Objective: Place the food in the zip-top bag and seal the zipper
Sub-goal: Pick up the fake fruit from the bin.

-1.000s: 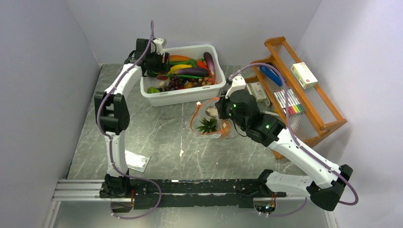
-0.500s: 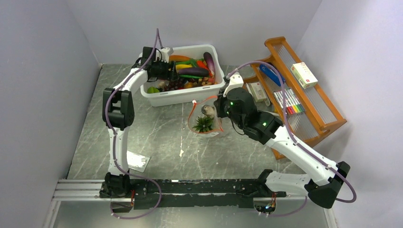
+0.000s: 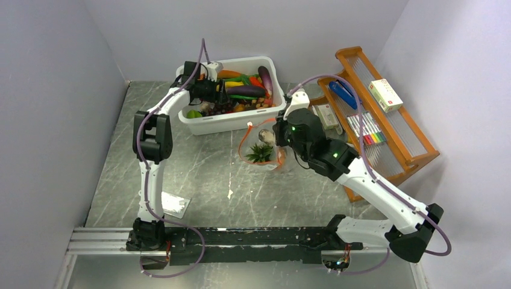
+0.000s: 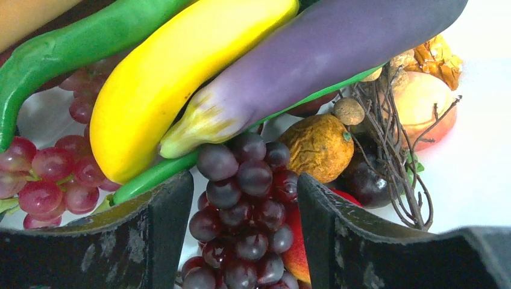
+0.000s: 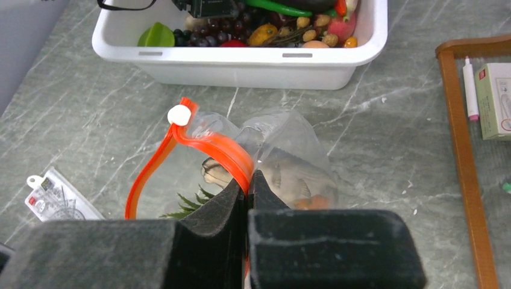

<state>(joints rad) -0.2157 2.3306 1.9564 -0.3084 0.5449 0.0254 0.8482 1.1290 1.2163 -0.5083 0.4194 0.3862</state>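
Grey marble table (image 3: 199, 168) holds the white plastic tub (image 3: 232, 125), and my left gripper (image 4: 241, 192) has just dipped in, fingers apart around the dark purple toy grape bunch (image 4: 244, 180), so grabbing comes next. My right gripper (image 5: 248, 186) stays pinched on the orange-red zipper strip (image 5: 211, 147) of the clear floppy zip-top bag (image 5: 289, 156), just near of the tub. My fingers hide the bag's near part, and I cannot tell if the grapes are touched yet.
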